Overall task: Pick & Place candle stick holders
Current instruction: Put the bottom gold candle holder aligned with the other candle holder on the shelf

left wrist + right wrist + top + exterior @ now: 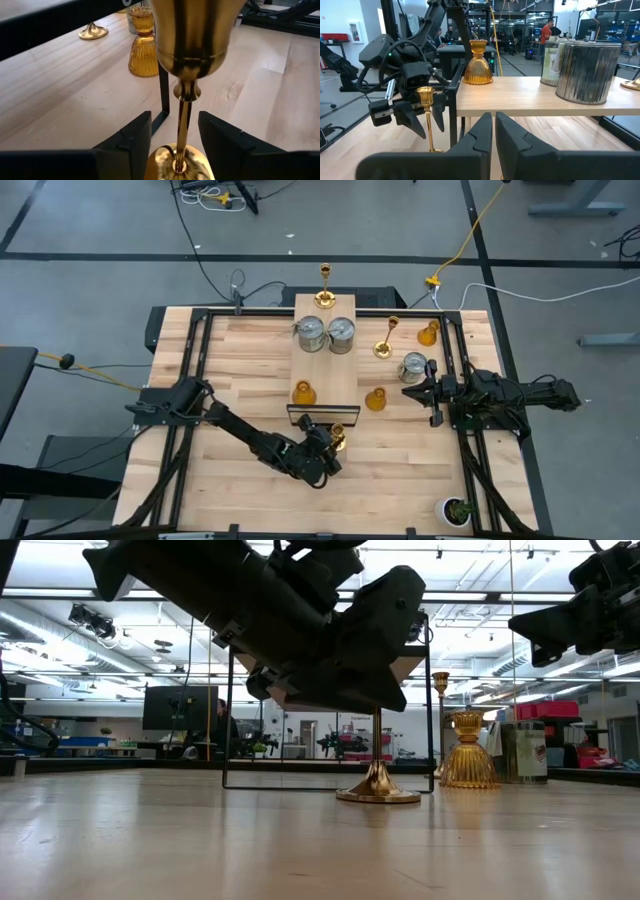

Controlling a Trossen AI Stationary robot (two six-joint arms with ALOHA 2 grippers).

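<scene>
I see my left gripper reaching low across the near table, its fingers straddling the gold candlestick stem without visibly touching; that candlestick stands upright just near of the raised shelf's near edge. My right gripper rests at the right, fingers pressed together and empty, beside a silver can. Bare wood lies open on the near side.

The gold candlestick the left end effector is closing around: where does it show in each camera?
High: gold candlestick at the raised platform's near edge, left end effector around it.
Low: centre, base on the table.
Left wrist: centre, stem between the fingers.
Right wrist: lower left.
Shared landmark: amber holder on the platform.
</scene>
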